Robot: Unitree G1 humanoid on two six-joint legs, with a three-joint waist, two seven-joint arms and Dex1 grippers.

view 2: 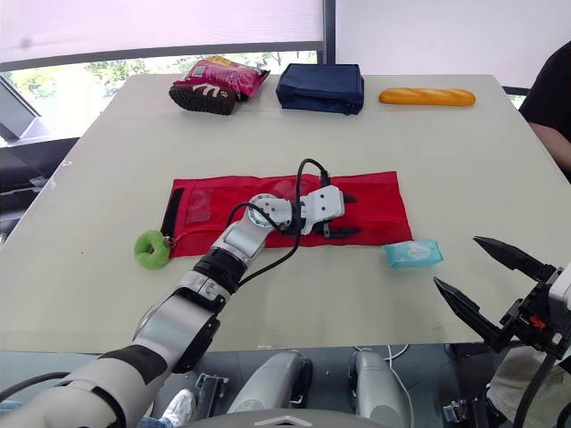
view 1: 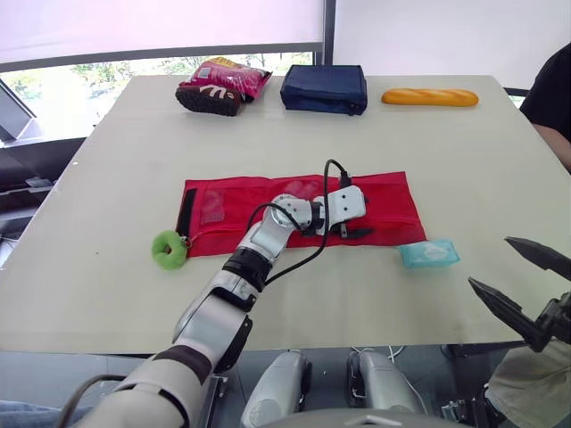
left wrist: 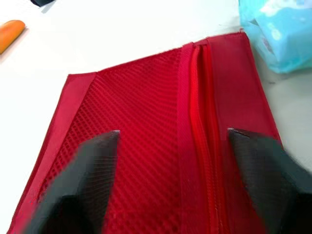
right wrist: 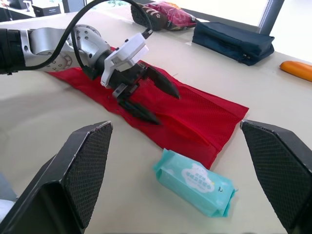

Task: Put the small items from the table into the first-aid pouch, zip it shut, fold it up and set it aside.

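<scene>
The red mesh first-aid pouch [view 1: 223, 209] lies unfolded and flat across the middle of the table. A green ring [view 1: 169, 249] sits at its left end. My left gripper [view 1: 364, 218] hovers open just above the pouch's right half, nothing between its fingers. In the left wrist view the zipper [left wrist: 204, 146] runs between the fingertips [left wrist: 100, 161]. A light-blue wipes pack [view 1: 429, 253] lies on the table just off the pouch's front right corner. My right gripper [view 1: 490, 260] stands open and empty near the table's front right edge, short of the pack.
Along the far edge lie a pink snack bag [view 1: 223, 82], a navy zip case [view 1: 325, 89] and an orange bread loaf [view 1: 429, 97]. A person in black [view 1: 553, 98] sits at the right edge of the table.
</scene>
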